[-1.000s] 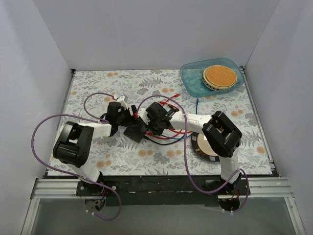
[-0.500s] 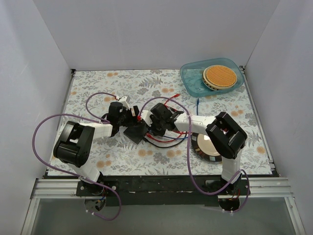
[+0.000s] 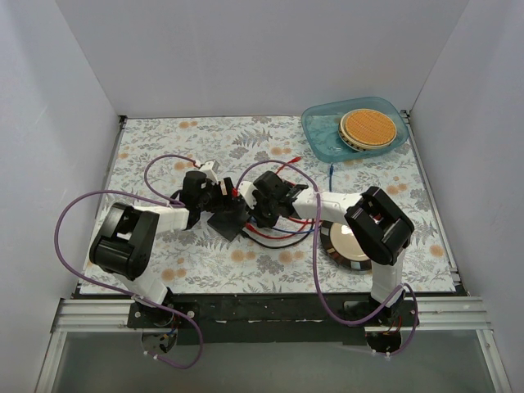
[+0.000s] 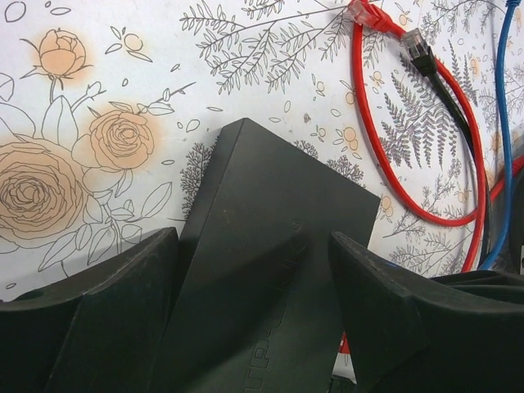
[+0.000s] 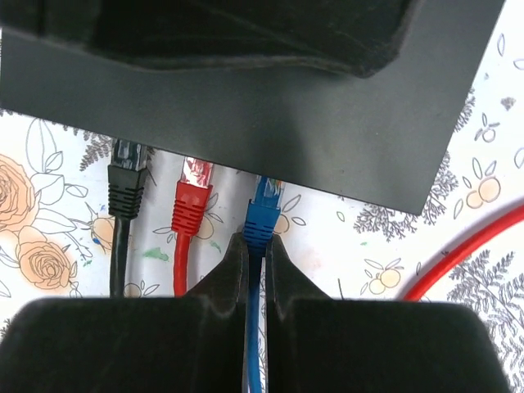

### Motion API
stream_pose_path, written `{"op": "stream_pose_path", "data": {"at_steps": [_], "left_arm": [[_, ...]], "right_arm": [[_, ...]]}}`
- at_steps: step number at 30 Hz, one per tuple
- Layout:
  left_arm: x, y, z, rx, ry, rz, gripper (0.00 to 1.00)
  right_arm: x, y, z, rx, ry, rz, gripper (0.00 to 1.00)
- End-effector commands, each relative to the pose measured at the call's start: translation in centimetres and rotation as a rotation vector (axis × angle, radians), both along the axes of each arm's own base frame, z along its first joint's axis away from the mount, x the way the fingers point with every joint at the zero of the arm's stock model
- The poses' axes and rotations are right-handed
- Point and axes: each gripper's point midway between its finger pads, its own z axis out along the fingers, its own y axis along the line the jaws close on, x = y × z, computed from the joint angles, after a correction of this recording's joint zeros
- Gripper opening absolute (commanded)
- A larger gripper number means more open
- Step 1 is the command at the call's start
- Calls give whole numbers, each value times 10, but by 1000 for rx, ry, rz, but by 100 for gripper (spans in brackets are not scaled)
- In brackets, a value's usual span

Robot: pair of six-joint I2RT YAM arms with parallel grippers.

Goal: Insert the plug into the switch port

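Plug: the blue plug (image 5: 264, 214) sits nose-first at the edge of the black switch (image 5: 246, 106), third in a row beside a black plug (image 5: 128, 184) and a red plug (image 5: 192, 196).
Location: switch and plugs lie near the middle of the floral surface (image 3: 155, 143), slightly toward its left edge.
Port: the sockets are hidden under the box's edge, so how deep the blue plug sits cannot be told.
Step in hand: judged to be the final push of the blue plug into its socket.
Next move: likely a short, straight press along the plug's own line while the switch is kept from sliding, then release once it seats.
Right arm: it stretches from the near right corner across to the middle, elbow raised over a round dish (image 3: 344, 241). The right fingers (image 5: 221, 286) are clamped on the blue plug's boot.
Left arm: it is folded at the near left with the forearm angled toward the switch. The left fingers (image 4: 106, 311) are spread wide, flanking the box. Whether they press its sides cannot be told.
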Motion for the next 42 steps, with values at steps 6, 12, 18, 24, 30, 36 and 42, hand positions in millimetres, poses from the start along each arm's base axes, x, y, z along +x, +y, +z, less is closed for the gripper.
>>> {"op": "stream_pose_path", "data": {"at_steps": [6,12,18,24,30,36,42], "left_arm": [[-71,-43,-4,-109,177,-202,70],[-74,-55,6,-131,164,-237,69],[-85,-74,12,-146,170,-298,69],[-104,-89,15,-158,185,-357,68],[-124,-98,20,-176,198,-392,68],[-125,-101,24,-178,184,-401,69],[-116,-94,24,-140,157,-340,71]], "right_arm": [[49,61,77,272,-188,-77,1],[49,74,84,309,-183,-36,1],[54,88,97,346,-195,1,1],[64,100,109,366,-214,-1,1],[69,108,109,383,-201,-5,1],[65,112,108,391,-180,11,1],[54,105,102,369,-152,38,1]]}}
